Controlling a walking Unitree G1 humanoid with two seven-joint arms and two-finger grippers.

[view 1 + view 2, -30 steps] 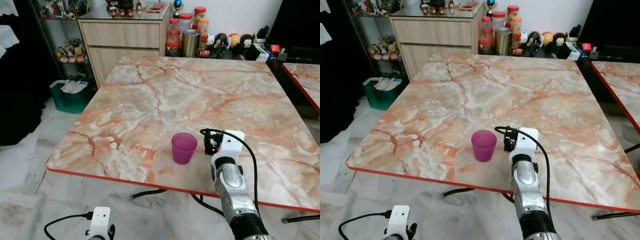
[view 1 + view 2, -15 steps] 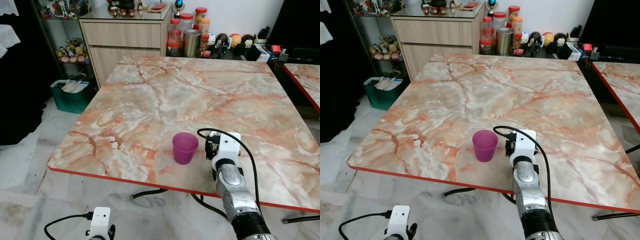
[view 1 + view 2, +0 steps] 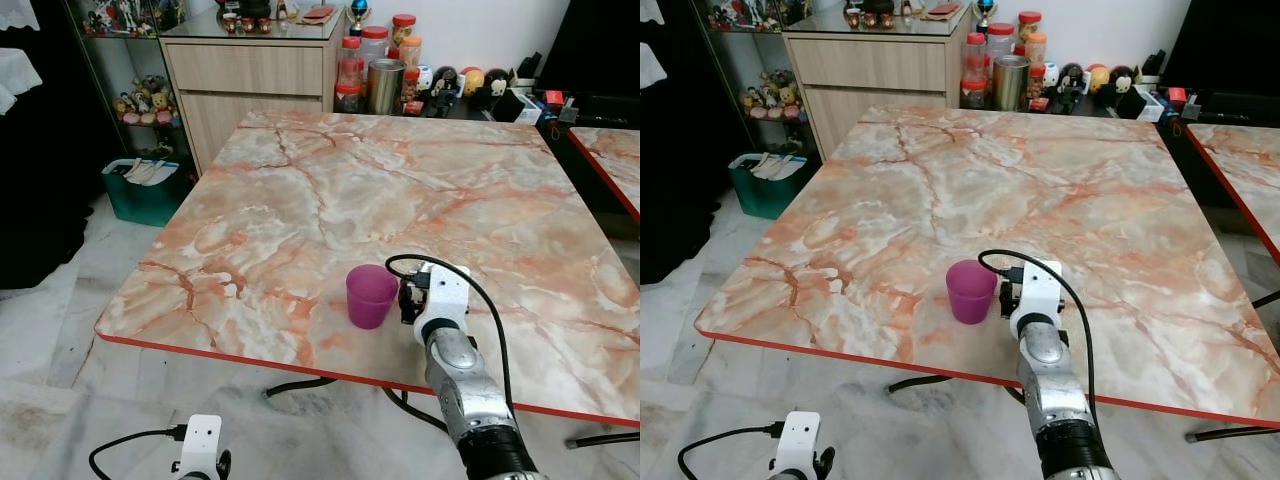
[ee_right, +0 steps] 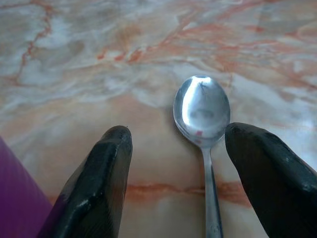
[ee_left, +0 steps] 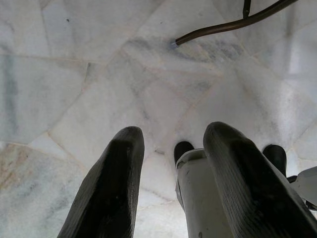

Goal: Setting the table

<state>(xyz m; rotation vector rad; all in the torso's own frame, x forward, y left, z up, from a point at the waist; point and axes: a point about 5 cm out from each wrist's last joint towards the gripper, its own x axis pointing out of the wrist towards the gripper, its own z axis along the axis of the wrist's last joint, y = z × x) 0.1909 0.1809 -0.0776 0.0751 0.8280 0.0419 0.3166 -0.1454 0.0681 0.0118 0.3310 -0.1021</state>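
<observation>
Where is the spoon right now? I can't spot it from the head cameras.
In the right wrist view the spoon lies flat on the marble table, between the open right gripper's fingers, beside the purple cup.

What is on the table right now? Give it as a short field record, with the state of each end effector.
surface: marble-pattern table with a red edge
cup: purple cup, upright near the table's front edge
spoon: metal spoon, lying on the table between the open fingers
right end effector: open, low over the table right beside the cup
left end effector: open, hanging idle over the marble floor
</observation>
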